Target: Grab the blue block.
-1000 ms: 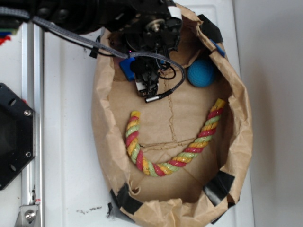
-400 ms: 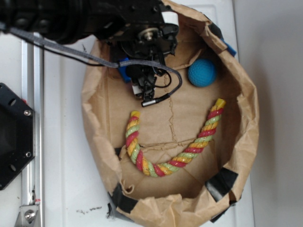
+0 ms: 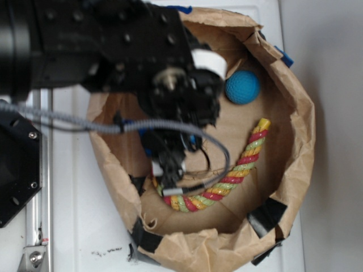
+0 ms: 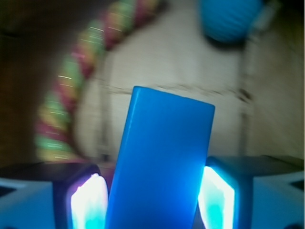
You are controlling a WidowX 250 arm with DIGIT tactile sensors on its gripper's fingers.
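Two glowing fingers [image 4: 88, 202] of the pincer [image 4: 152, 200] pinching the blue block [image 4: 162, 162], rope [image 4: 71, 90] behind

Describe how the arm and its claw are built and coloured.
The arm is bulky matte black with round screw heads. A grey braided cable loops along it, and a white cylinder sits near the wrist. The claw has two black fingers whose inner pads glow cyan-white.

Arm [image 3: 108, 45]: black blocky housing with screws, grey braided cable [image 3: 68, 122], white cap [image 3: 209, 61]; hand [image 4: 152, 200] pads glow cyan.
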